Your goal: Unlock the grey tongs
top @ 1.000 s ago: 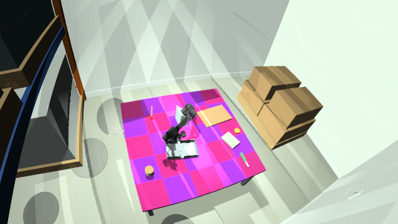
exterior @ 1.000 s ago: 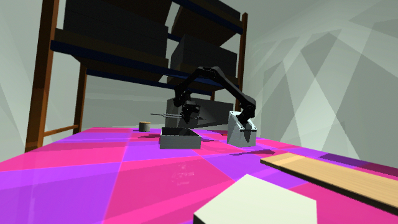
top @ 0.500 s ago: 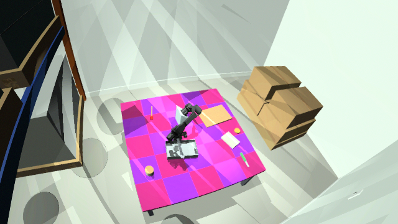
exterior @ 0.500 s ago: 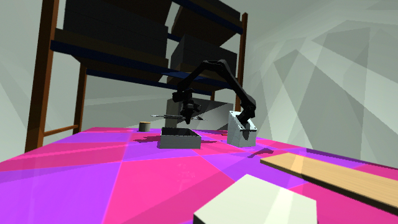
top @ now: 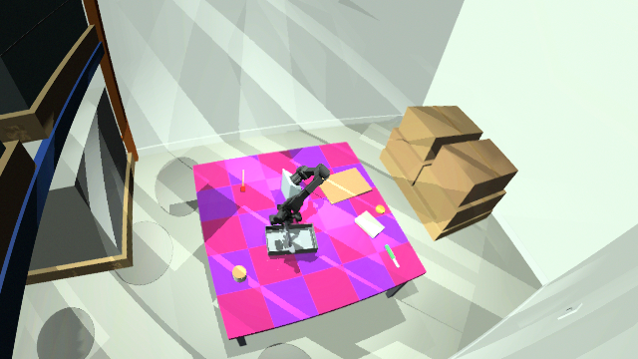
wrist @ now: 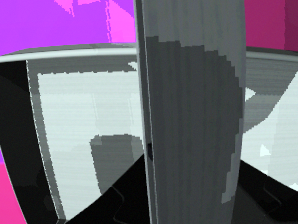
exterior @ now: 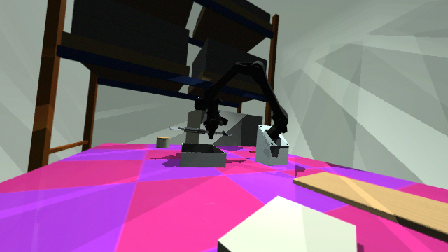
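You are in the carry stage: the tongs (exterior: pixel 201 130) are off the tin (exterior: pixel 203 156) and hang in the air just above it, lying roughly level, with one end reaching away from the arm's base and the other toward it. The lock has not been dealt with, as far as you can judge, because the tips are not pointing down; they sit sideways.

Your hand (exterior: pixel 212 135) is closed narrow on the tongs, gripping somewhere around their middle. In the wrist view a broad grey strip of the tongs (wrist: pixel 189 129) runs straight down the centre, with the pale floor of the tin (wrist: pixel 80 129) below it, so you are over the tin and have not started toward the board (top: pixel 346 184). You cannot tell from these views which end is the hinge and which the tips.

What the next move seems to call for:
- Rotate the wrist until the tips point down toward the tabletop (exterior: pixel 105 189), keeping enough height that they clear the tin's rim.
- Squeeze the arms together in that pose so the lock can drop free.
- Then swing across to the board, which lies well apart from the tin beside the arm's base, and lower the tongs onto it before you release.

Watch the grip during the tilt: a long, thin tool held near its middle may pivot between the fingers.
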Available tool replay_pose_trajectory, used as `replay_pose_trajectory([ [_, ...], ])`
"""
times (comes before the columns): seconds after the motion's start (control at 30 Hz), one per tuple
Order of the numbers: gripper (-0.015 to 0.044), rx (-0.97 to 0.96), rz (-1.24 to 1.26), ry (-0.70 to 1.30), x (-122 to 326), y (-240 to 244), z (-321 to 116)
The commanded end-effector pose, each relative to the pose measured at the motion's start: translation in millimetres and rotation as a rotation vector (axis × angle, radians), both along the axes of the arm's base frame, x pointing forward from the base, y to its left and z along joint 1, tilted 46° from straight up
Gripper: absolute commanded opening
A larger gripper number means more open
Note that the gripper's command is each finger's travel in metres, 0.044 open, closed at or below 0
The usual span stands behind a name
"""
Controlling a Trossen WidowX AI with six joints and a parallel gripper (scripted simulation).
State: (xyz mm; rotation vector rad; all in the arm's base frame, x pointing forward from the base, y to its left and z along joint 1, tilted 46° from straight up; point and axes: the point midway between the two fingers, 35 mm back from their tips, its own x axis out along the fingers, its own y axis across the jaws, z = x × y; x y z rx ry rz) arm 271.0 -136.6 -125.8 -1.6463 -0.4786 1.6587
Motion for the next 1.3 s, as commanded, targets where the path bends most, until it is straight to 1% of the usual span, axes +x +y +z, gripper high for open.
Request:
replay_pose_trajectory([
  [0.0, -0.0150, -0.020, -0.005, 0.001, 0, -2, 1],
  [0.13, -0.0150, -0.009, 0.012, -0.012, 0, 0, 1],
  [0.23, -0.0150, -0.019, 0.066, -0.068, 3, 1, 5],
  [1.27, -0.0150, -0.161, 0.942, -0.933, 42, 27, 66],
])
